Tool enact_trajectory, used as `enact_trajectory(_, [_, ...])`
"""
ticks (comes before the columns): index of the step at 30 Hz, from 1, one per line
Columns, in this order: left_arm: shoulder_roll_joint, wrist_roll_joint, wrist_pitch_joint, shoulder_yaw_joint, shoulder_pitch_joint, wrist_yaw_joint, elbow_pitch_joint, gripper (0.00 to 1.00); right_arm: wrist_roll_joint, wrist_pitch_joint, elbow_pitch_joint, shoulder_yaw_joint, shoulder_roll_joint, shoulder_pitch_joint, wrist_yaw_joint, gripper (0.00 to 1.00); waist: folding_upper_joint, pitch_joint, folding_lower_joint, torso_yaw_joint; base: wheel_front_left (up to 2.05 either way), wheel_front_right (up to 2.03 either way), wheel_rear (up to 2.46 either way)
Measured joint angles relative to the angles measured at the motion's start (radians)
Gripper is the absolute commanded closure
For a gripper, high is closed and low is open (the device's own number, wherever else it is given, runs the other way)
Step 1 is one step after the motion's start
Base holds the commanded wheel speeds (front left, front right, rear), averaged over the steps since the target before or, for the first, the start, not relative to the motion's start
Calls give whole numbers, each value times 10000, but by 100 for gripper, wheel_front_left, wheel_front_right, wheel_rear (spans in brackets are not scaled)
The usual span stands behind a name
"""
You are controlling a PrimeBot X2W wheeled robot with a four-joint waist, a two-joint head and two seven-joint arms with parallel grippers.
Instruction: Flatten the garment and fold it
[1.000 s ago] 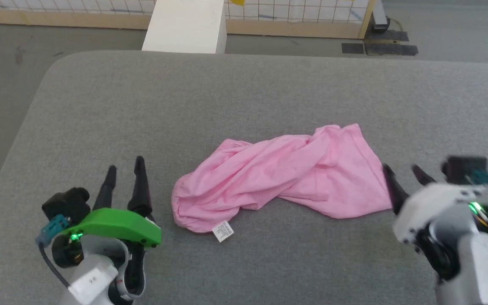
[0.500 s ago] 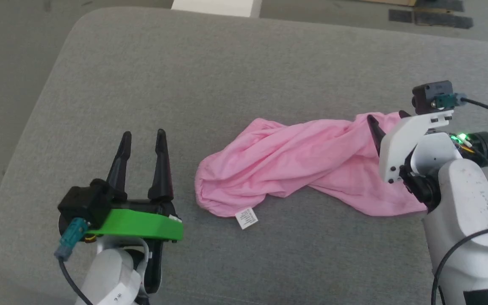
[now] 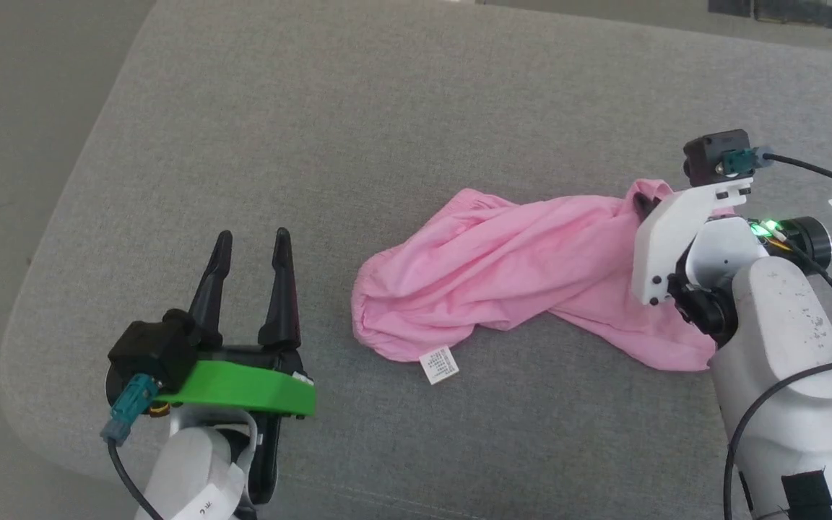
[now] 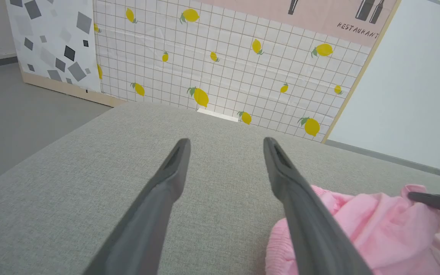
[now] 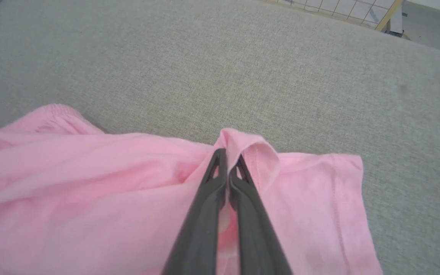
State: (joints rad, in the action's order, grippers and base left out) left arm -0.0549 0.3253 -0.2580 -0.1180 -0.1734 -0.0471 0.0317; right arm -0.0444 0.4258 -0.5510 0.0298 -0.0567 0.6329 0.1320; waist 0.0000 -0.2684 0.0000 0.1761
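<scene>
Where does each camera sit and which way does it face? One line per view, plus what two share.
Head view: from the head, down onto the garment on the grey cushion; left gripper, right gripper.
Left wrist view: on that wrist, along open fingers toward a lemon-patterned wall.
Right wrist view: on that wrist, along shut fingers pinching the garment.
All share the garment.

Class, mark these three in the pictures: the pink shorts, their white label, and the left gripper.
pink shorts point(image 3: 503, 253), head view, middle of the bunched cloth.
white label point(image 3: 440, 365), head view, centre of the tag.
left gripper point(image 3: 253, 235), head view, midway between its fingertips.
</scene>
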Motion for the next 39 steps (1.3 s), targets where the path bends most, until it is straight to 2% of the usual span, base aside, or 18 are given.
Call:
enact_trajectory(4, [12,15,0,59,225,12,184,0,-1003,-280,1586,-430,-197,-386,0,100,0,449,0,-231,0,0,0])
enact_trajectory(7, [15,15,0,125,382,35,257,0,-1850,328,3091,-523,-502,-1498,0,100,0,740,0,-404,0,0,0])
enact_trajectory(12, [19,81,0,232,691,52,403,0,-3361,2778,5823,-449,-1191,-4695,0,100,0,1258,0,-781,0,0,0])
enact_trajectory(15, [19,102,0,291,816,73,500,0,-4094,4194,6899,-219,-1204,-6547,0,100,0,1476,0,-1071,0,0,0])
enact_trajectory(19, [23,109,0,291,911,88,621,0,-4332,5294,7511,67,-930,-8093,0,100,0,1718,0,-1397,0,0,0])
enact_trajectory(25, [25,217,0,288,974,107,863,0,-4266,5931,7363,111,-479,-8649,0,100,0,1971,0,-1633,0,0,0])
enact_trajectory(26, [27,236,0,284,1010,132,894,0,-4207,5906,7373,128,-445,-8647,0,98,0,2005,0,-1643,0,0,0])
enact_trajectory(27, [27,244,0,286,1033,142,926,0,-4138,5802,7407,140,-435,-8643,0,0,0,2029,-1,-1648,0,0,0])
enact_trajectory(32, [25,372,36,121,1094,142,1337,0,-4291,4270,7810,924,-142,-8068,0,0,0,2161,0,-1677,0,0,0])
enact_trajectory(35, [25,541,476,-123,824,138,1551,0,-4286,3448,7891,1818,-44,-7474,0,0,0,2162,-1,-1712,0,0,0])
enact_trajectory(39, [25,863,1561,-717,-535,113,2000,0,-3718,2506,7682,3016,-2,-6685,0,0,0,2025,0,-1759,0,0,0])
